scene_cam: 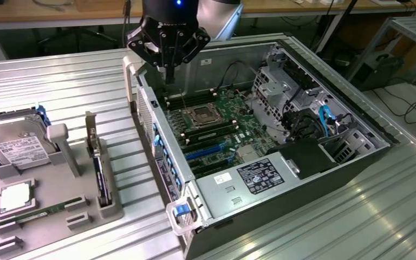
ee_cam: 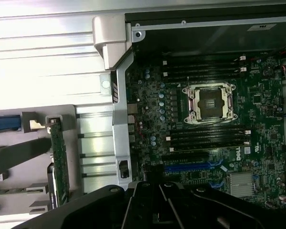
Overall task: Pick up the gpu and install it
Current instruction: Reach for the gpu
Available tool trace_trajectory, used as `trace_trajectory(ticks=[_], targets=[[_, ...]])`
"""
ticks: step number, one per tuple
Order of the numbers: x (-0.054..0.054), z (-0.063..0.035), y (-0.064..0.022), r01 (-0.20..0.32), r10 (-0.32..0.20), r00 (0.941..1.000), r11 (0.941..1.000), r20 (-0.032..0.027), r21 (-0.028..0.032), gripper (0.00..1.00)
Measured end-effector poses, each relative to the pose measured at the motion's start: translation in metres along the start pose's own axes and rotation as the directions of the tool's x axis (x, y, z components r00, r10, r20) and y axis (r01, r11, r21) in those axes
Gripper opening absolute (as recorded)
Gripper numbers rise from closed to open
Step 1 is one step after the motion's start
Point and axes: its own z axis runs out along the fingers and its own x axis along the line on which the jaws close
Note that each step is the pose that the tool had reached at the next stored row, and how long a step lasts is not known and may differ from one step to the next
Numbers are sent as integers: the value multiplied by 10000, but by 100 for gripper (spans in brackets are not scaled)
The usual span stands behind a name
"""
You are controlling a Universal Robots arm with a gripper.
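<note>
One gpu [scene_cam: 99, 173] upright in one tray [scene_cam: 52, 219] — one gripper [scene_cam: 169, 77], closed on nothing, above one case [scene_cam: 302, 214].

Black robot gripper [scene_cam: 170, 77] is being pictured on a silver-grey arm [scene_cam: 221, 15].
A small blue light [scene_cam: 177, 2] is being shown glowing on the dark wrist. Angular black linkages [scene_cam: 147, 44] are being seen flanking slim dark fingers [scene_cam: 169, 72], and round pivot fasteners [ee_cam: 167, 185] are being caught on the glossy black housing [ee_cam: 133, 210] in the wrist view.
</note>
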Motion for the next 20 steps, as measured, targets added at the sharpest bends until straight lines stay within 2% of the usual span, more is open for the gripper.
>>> trace_trajectory(ticks=[20], targets=[[99, 1, -26, 1, -1, 10000, 10000, 0, 0, 11]])
